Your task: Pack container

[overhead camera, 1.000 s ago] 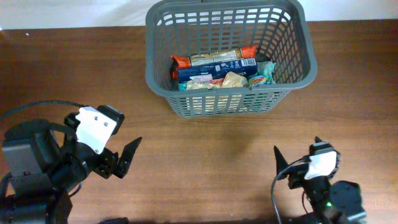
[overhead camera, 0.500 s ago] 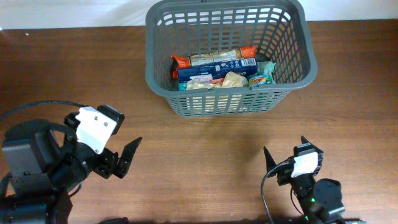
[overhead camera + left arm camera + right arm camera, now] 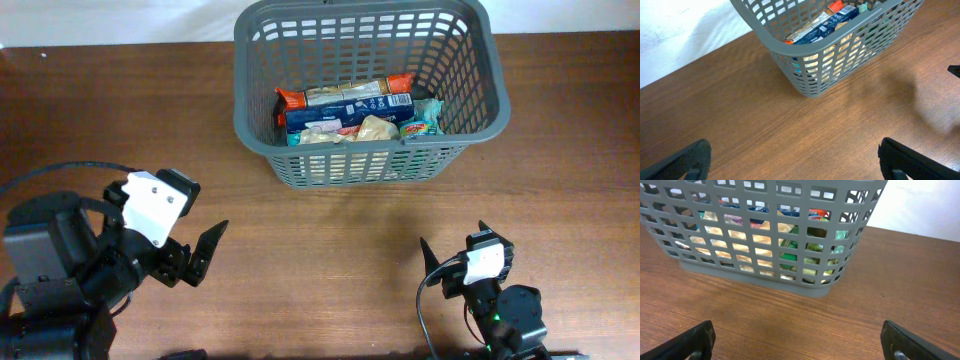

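Blue box (image 3: 345, 113) beside orange packet (image 3: 291, 98), wooden table (image 3: 330, 230).

Left gripper (image 3: 795, 161) and right gripper (image 3: 801, 339), both empty, jaws spread wide

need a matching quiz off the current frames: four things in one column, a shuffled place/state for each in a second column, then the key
Things
1. container
2. blue box
3. orange-ended packet
4. right gripper

Place or state
A. open and empty, over bare wood
B. inside the container, on the far side of the blue box
C. grey, standing at the far side of the table
D. inside the container, near its middle

Pairs: 1-C, 2-D, 3-B, 4-A
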You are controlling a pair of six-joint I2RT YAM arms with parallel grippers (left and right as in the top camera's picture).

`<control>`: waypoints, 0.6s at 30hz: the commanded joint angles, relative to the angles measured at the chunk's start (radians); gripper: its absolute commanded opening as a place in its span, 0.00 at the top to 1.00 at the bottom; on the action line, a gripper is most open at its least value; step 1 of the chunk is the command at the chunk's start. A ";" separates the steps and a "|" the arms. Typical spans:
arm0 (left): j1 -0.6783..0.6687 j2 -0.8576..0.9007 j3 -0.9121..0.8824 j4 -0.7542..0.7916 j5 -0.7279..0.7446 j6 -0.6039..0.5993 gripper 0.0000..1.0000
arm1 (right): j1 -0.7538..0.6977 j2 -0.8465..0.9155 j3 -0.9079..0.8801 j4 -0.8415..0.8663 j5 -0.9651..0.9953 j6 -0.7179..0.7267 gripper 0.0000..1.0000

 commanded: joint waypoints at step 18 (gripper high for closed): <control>0.005 -0.016 -0.001 -0.024 -0.035 0.003 0.01 | 0.006 -0.012 -0.009 0.004 -0.009 -0.006 0.01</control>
